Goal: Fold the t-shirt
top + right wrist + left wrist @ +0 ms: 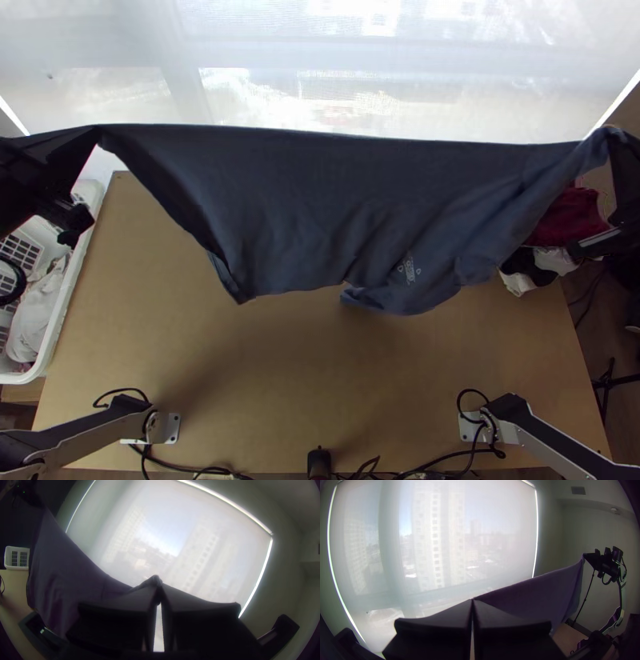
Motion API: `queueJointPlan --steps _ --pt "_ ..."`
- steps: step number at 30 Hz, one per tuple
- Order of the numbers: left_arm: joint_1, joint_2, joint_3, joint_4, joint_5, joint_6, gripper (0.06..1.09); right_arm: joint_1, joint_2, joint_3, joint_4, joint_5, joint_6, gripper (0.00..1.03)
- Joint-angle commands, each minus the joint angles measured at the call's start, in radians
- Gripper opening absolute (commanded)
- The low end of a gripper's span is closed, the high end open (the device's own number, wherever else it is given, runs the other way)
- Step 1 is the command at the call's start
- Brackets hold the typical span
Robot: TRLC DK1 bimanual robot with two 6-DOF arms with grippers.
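The dark blue t-shirt [320, 208] hangs stretched between both grippers above the table, its top edge nearly straight and its lower part drooping in folds, with a small white print toward the right. At the upper left, my left gripper [98, 132] is shut on one corner; in the left wrist view the left gripper [472, 600] has its fingers together and the t-shirt [533, 596] runs off from their tips. My right gripper [612, 134] is shut on the opposite, bunched corner; in the right wrist view the right gripper [159, 583] pinches the t-shirt [76, 576] at its fingertips.
A white basket [60, 320] with pale cloth stands left of the table [280, 384]. Dark red cloth [568, 218] and black and white pieces lie by the table's right edge. Cables run along the near edge. Behind the table is a window with a blind [256, 48].
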Motion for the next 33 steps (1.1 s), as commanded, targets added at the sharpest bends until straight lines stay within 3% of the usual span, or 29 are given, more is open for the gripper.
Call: queueJointPlan --steps 1,9,13,23,33 --pt "0.002 -0.074 0.009 -0.042 -0.003 0.012 0.09 0.017 -0.012 0.169 -0.052 -0.003 0.060 0.03" --pt "0.014 -0.125 0.009 -0.143 -0.004 0.035 0.09 0.017 -0.029 0.207 -0.244 -0.043 0.181 0.03" --pt "0.058 -0.131 -0.004 -0.157 -0.004 0.036 0.09 0.015 -0.031 0.171 -0.251 -0.063 0.232 0.03" --pt "0.107 -0.091 -0.134 -0.085 -0.003 0.036 0.09 0.074 -0.064 -0.227 0.017 -0.069 0.286 0.03" --pt "0.157 -0.090 -0.106 -0.065 -0.004 0.040 0.09 0.161 0.101 0.042 0.046 -0.066 0.194 0.03"
